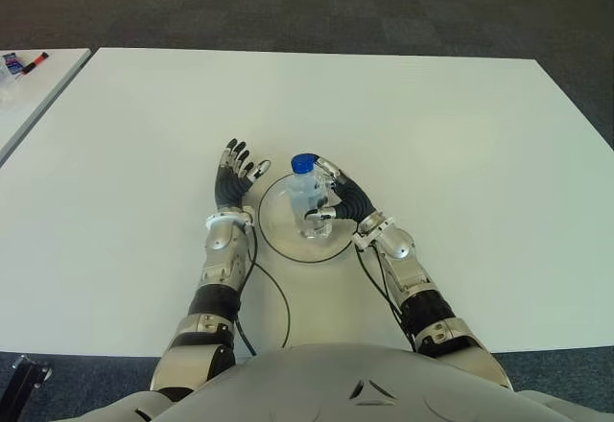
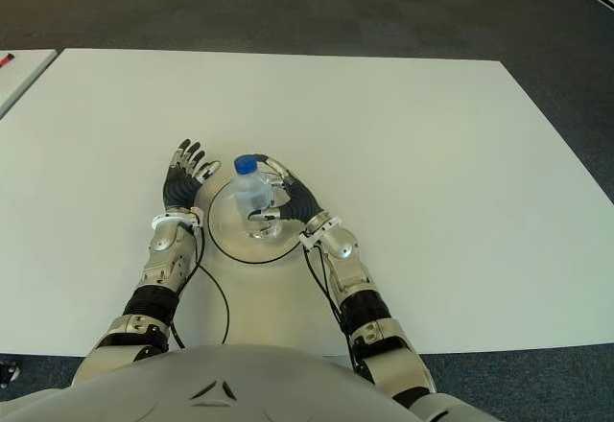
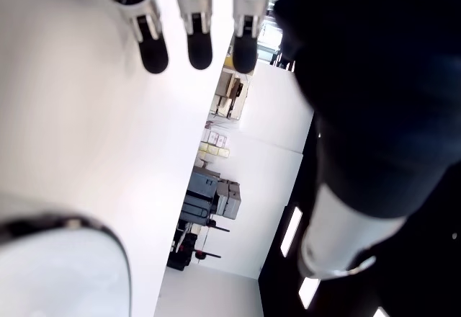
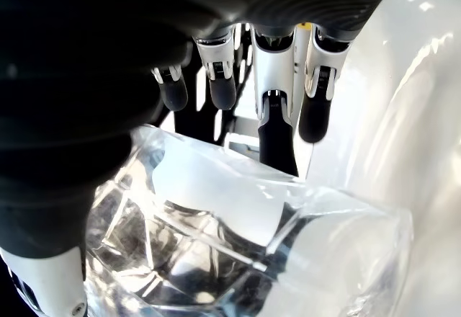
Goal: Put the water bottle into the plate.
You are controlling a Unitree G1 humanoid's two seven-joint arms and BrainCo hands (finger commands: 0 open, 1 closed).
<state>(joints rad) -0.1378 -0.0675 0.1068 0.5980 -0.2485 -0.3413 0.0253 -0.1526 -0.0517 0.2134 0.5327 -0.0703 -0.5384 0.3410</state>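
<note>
No readable writing anywhere — the water bottle carries a pale band around its middle, but no text on it can be made out. It stands upright inside the plate, a clear round glass dish with a dark rim, near the front-centre of the table. Bottle is clear ribbed plastic with a blue cap, the base sitting on the plate's floor. The right hand is on the bottle's right side with fingers curved around it; in the right wrist view the fingertips hang just off the plastic and the thumb lies alongside, and the hand is opening — it is releasing the bottle. The left hand shows just left of the plate's rim, fingers spread and straight, holding nothing. Both hands have black ribbed palms and silver finger segments with dark pads. A thin black cable loops across the table from the left wrist. Table is flat matte white, rectangular; a second white table sits to the far left with a red marker on it. Floor is dark grey carpet tile.
</note>
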